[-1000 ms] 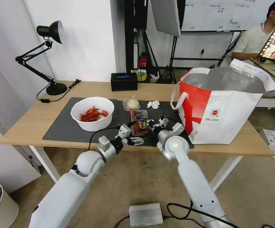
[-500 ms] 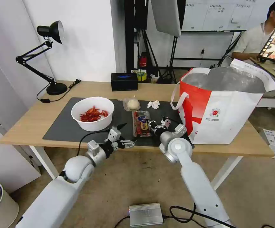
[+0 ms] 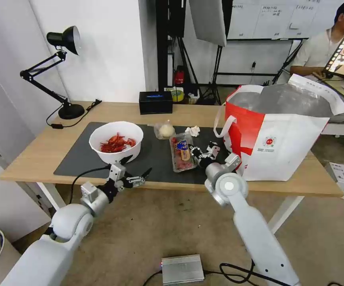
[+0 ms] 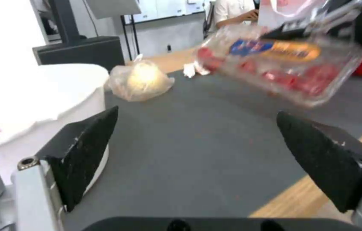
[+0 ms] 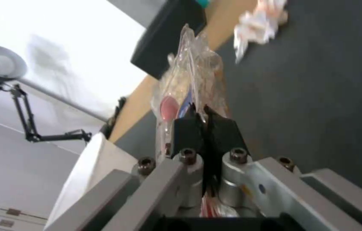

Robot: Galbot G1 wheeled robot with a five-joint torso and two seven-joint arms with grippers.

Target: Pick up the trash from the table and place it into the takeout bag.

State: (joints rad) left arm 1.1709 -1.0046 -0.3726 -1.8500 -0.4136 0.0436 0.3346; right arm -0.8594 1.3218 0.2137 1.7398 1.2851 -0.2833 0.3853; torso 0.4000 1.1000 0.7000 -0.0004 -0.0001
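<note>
My right gripper [image 3: 195, 152] is shut on the edge of the clear clamshell tray [image 3: 181, 151] with red bits, holding it tilted just above the dark mat [image 3: 80, 159]. In the right wrist view the fingers [image 5: 185, 128] pinch the tray's rim [image 5: 189, 86]. My left gripper [image 3: 137, 166] hangs open at the table's front edge, close below the white bowl of red shells [image 3: 116, 142]. Its fingers [image 4: 84, 150] stand wide apart with nothing between them, and the tray [image 4: 283, 69] floats beyond them. The bagged bun [image 3: 166, 130] and crumpled tissue [image 3: 192, 130] lie on the mat. The takeout bag [image 3: 283, 131] stands open at the right.
A black tissue box [image 3: 155, 102] sits at the back of the table [image 3: 37, 155], and a black desk lamp [image 3: 64, 71] stands at the back left. A grey box [image 3: 182, 269] with cables lies on the floor between my arms.
The left arm has pulled back and leftward from the tray to the table's front edge. The right gripper has raised and tilted the tray, shifting it slightly toward the bag.
</note>
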